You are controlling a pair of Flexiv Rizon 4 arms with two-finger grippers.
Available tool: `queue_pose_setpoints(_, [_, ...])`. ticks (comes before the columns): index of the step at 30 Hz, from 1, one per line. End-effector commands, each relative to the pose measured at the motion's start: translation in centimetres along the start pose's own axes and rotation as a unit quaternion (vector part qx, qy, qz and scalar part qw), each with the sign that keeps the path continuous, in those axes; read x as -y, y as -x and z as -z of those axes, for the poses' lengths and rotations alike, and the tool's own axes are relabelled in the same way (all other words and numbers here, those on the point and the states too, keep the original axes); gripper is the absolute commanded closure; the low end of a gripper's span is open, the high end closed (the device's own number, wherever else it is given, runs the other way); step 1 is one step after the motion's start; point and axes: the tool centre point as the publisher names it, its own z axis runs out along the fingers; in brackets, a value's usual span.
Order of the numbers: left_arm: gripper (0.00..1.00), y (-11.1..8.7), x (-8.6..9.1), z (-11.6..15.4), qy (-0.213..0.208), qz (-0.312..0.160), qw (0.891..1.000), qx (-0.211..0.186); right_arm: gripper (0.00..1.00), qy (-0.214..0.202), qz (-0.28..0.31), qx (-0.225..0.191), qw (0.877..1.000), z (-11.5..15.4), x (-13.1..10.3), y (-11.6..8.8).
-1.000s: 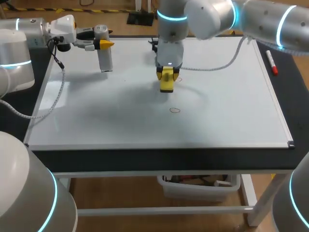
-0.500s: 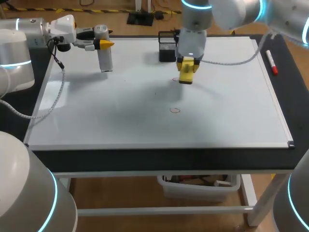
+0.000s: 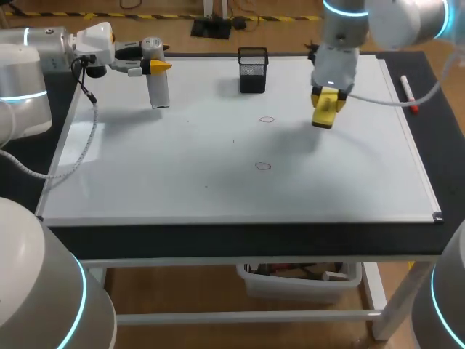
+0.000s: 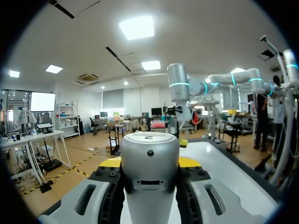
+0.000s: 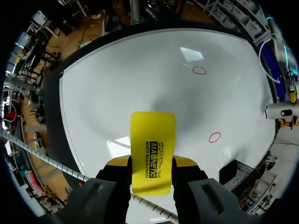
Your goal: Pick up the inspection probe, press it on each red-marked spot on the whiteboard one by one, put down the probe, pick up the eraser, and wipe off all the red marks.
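Your right pincer (image 5: pixel 152 164) grips the yellow eraser (image 5: pixel 153 140) above the whiteboard's (image 3: pixel 145 174) far right. Your left pincer (image 3: pixel 161 66) clamps the probe (image 3: pixel 158 91) near its far left corner. Wiping seems in hand, but the eraser is moving right, away from the two red marks (image 3: pixel 267 119).

One flat white whiteboard (image 3: pixel 182 167). Two red oval marks (image 3: pixel 267 119); tiny specks nearby, perhaps more. One yellow block eraser (image 3: pixel 325 109). One silver cylindrical probe (image 3: pixel 158 83). One black mesh cup (image 3: pixel 252 70). One red-capped white marker (image 3: pixel 409 94).
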Motion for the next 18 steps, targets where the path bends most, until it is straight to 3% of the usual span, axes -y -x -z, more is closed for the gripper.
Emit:
queue_pose_setpoints(1, [1.0,-0.1,0.1,0.0,0.0,-0.002,1.0,0.002,1.0,0.001,-0.014,0.011,1.0,0.0,0.2,-3.3])
queue_pose_setpoints(12, [1.0,-0.1,0.1,0.0,0.0,-0.002,1.0,0.002,1.0,0.01,-0.06,0.001,0.998,-1.3,1.4,-8.4])
queue_pose_setpoints(18, [1.0,-0.1,0.1,0.0,0.0,-0.002,1.0,0.002,1.0,0.018,-0.071,-0.009,0.997,-2.1,1.9,-10.0])
